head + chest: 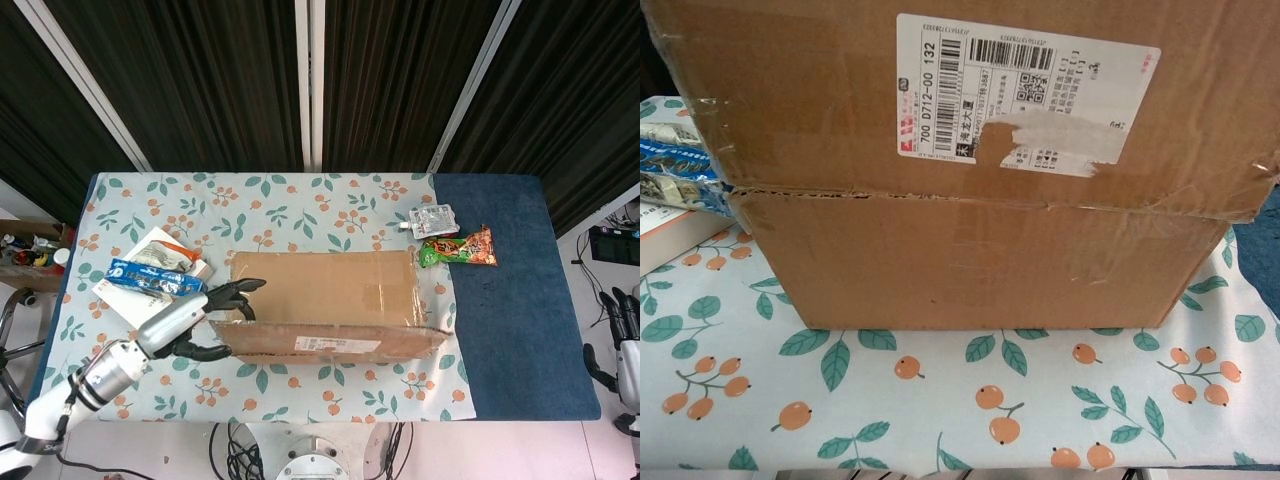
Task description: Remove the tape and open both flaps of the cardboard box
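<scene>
The cardboard box (320, 290) lies in the middle of the flowered table. Its near flap (330, 338) stands raised on edge, and in the chest view this flap (840, 90) with its white label (1025, 95) fills the top above the box's front wall (970, 270). My left hand (212, 318) grips the flap's left end, fingers behind it and thumb in front. The far flap (300, 280) lies flat. Clear tape (436, 328) clings crumpled at the near flap's right corner. My right hand (622, 340) hangs beyond the table's right edge, fingers apart and holding nothing.
A blue packet (150, 277) on a booklet (155, 248) lies left of the box, and the blue packet (675, 165) also shows in the chest view. A clear packet (433, 219) and an orange snack bag (460, 248) sit at the box's far right corner. Blue cloth (510, 320) covers the table's right side.
</scene>
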